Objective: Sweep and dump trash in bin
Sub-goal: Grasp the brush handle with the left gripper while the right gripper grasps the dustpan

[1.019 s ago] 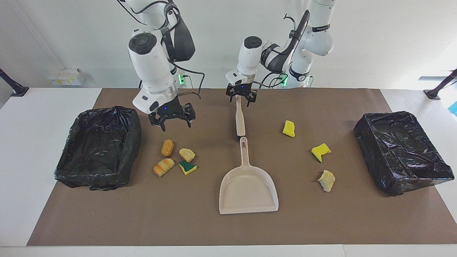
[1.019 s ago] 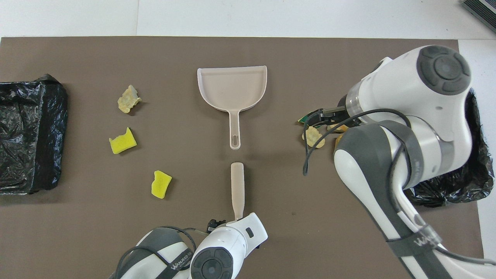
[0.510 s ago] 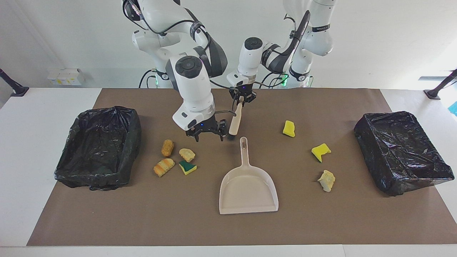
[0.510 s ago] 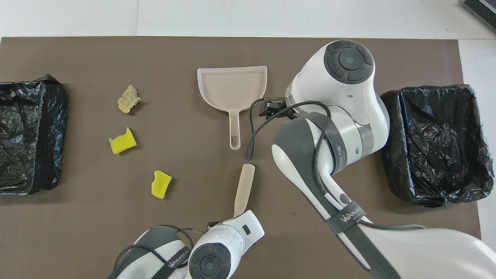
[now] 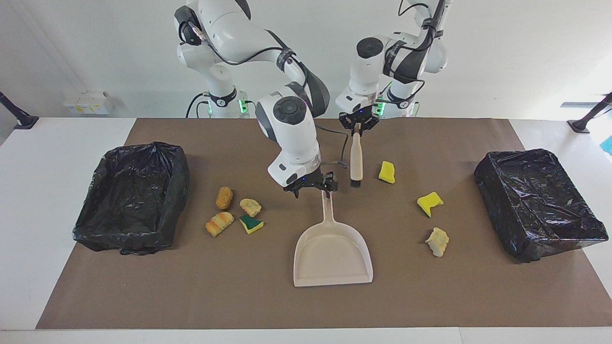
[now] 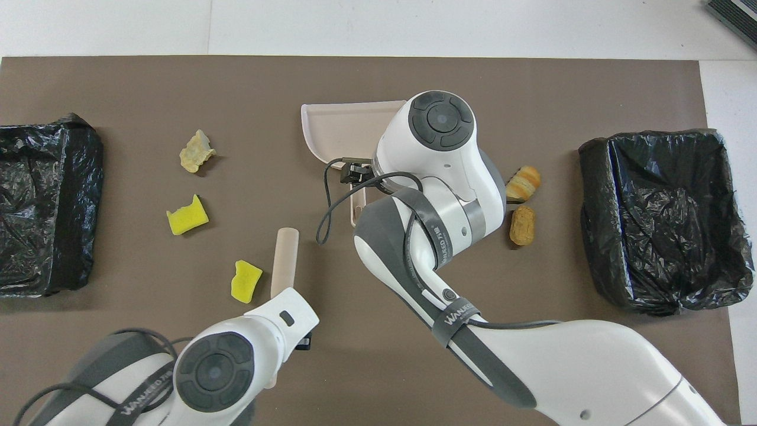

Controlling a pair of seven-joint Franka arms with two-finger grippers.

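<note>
Here, your left gripper [image 5: 356,125] has its fingers shut tight on the brush [image 5: 355,160], which they hold roughly level with its dark bristle end well above the brown mat [image 5: 267,306] on the counter. The nearest trash to that brush is a yellow sponge chunk [image 5: 387,172], just beside its bristle end toward the left arm's end of the counter; a second yellow chunk [image 5: 429,203] and a pale crumbly piece [image 5: 437,241] lie well apart from those fingers, toward the black-lined bin [image 5: 538,203] there. Your right gripper [image 5: 311,184] hovers over the handle of the beige dustpan [image 5: 333,255], fingers spread wide, one on either side of the handle; you cannot tell whether they touch it. Near those fingers, toward the right arm's end, sit the other four scraps: two orange-brown bread-like pieces [image 5: 224,197] [image 5: 219,223], a tan piece [image 5: 250,206] and the green-and-yellow sponge wedge [image 5: 251,223], with the second bin [image 5: 131,196] past them.
</note>
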